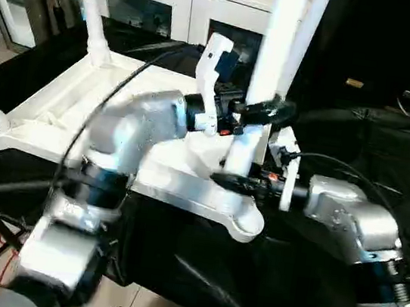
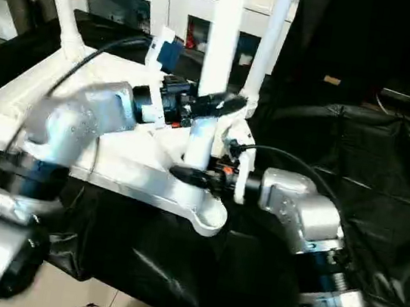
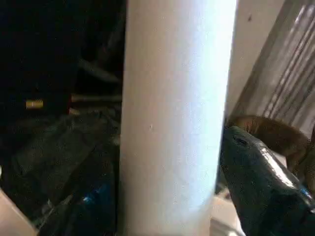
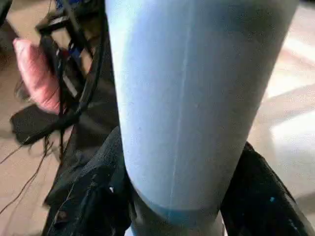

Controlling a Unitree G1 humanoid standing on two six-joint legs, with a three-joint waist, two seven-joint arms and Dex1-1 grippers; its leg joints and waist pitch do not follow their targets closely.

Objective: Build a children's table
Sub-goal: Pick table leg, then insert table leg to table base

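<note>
Left eye view: right gripper (image 1: 233, 179) clamped around upright table leg (image 1: 266, 70), left gripper half open around it higher up, above upturned tabletop (image 1: 59, 102).

The upturned table top (image 1: 80, 117) looked like white moulded plastic, smooth with a mild sheen, its underside ribbed. The leg (image 1: 266, 70) held upright by the right gripper was the same white plastic, a smooth matt tube with a faint seam line down its length in the right wrist view. The left gripper (image 1: 261, 109) and right gripper (image 1: 235, 181) had black fingers (image 3: 261, 177) of hard, slightly glossy material. The forearms (image 1: 144, 126) were silver and satiny, like brushed metal or painted plastic. A black cloth (image 2: 369, 184), creased and faintly shiny, covered the work surface. The cabinet (image 1: 172, 4) behind was white and smooth with glossy glass doors.
</note>
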